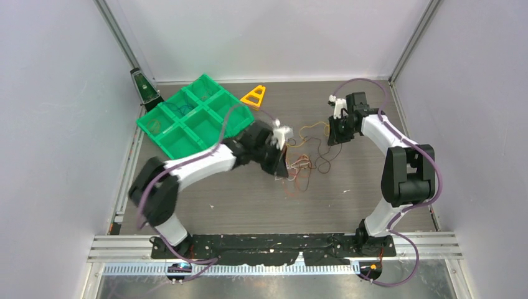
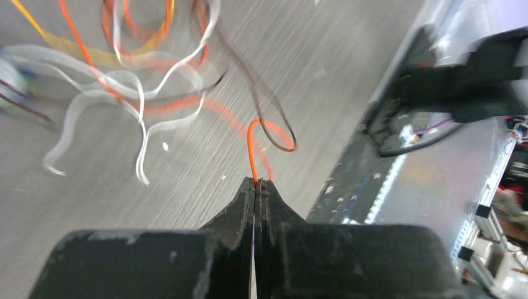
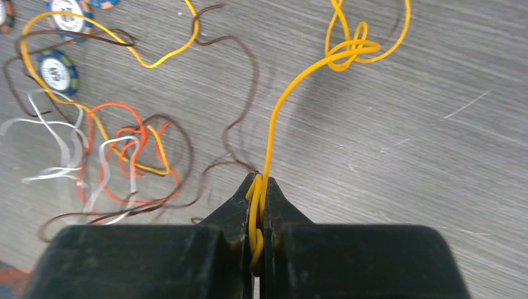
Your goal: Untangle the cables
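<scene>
The cables lie in a loose tangle of orange, yellow, white and dark brown wires at the table's middle. My left gripper is over the tangle's left side. In the left wrist view my left gripper is shut on an orange wire, with white wires and a dark brown loop beyond. My right gripper is at the tangle's far right. In the right wrist view my right gripper is shut on a yellow wire that rises to a knot. Orange, white and brown loops lie to its left.
A green compartment tray stands at the back left, with a yellow triangular piece beside it. Small round ringed discs lie near the wires. The black base rail runs along the near edge.
</scene>
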Controlling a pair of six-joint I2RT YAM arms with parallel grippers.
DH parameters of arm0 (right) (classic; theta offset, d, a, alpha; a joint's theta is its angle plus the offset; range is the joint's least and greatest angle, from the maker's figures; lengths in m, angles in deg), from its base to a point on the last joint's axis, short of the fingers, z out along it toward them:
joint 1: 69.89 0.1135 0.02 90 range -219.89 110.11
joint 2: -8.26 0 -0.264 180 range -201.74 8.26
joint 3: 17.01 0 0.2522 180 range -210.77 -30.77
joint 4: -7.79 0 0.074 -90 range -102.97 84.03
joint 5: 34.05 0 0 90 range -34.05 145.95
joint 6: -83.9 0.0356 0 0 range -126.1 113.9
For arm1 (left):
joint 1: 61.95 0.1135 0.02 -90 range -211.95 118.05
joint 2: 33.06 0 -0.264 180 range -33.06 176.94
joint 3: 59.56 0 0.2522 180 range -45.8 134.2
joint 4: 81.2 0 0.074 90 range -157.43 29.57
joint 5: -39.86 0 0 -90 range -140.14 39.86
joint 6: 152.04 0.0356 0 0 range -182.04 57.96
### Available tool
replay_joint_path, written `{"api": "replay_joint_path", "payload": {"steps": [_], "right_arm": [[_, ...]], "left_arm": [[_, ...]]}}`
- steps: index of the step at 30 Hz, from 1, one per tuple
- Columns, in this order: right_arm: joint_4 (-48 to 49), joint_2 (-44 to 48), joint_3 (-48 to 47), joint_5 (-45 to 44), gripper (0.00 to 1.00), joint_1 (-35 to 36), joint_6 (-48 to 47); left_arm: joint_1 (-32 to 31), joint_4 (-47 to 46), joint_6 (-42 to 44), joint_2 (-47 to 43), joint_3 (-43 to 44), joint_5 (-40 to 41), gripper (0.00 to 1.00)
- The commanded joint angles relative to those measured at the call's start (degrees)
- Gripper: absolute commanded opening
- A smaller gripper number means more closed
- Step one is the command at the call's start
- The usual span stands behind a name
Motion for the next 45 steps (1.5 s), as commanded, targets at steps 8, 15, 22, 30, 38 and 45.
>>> {"api": "replay_joint_path", "payload": {"steps": [8, 15, 22, 30, 38, 45], "right_arm": [[0.2, -3.8, -0.6, -9.5, 0.05, -0.2, -14.9], [-3.9, -5.4, -1.1, -9.2, 0.09, -0.2, -21.7], [-22.5, 2.5, -14.2, 12.0, 0.78, -0.2, -29.8], [-27.0, 8.4, -19.0, 18.1, 0.97, 1.4, -29.0], [-20.9, 7.3, -16.3, 18.4, 0.95, 1.5, -24.0], [-21.0, 3.9, -19.5, 19.1, 0.95, 1.4, -22.5]], "left_arm": [[17.8, 24.7, 16.4, -21.8, 51.5, -14.1, 0.0], [24.2, 15.3, 8.7, -18.4, 69.3, -9.5, 0.0], [24.2, 9.1, 7.9, -23.6, 55.0, -10.0, 0.0], [28.9, 9.7, 9.4, -29.7, 41.1, -8.6, 0.0], [37.1, 7.5, 8.4, -27.5, 43.8, -7.2, 0.0], [47.9, 5.3, 6.6, -22.2, 50.2, -3.1, 0.0]]}}
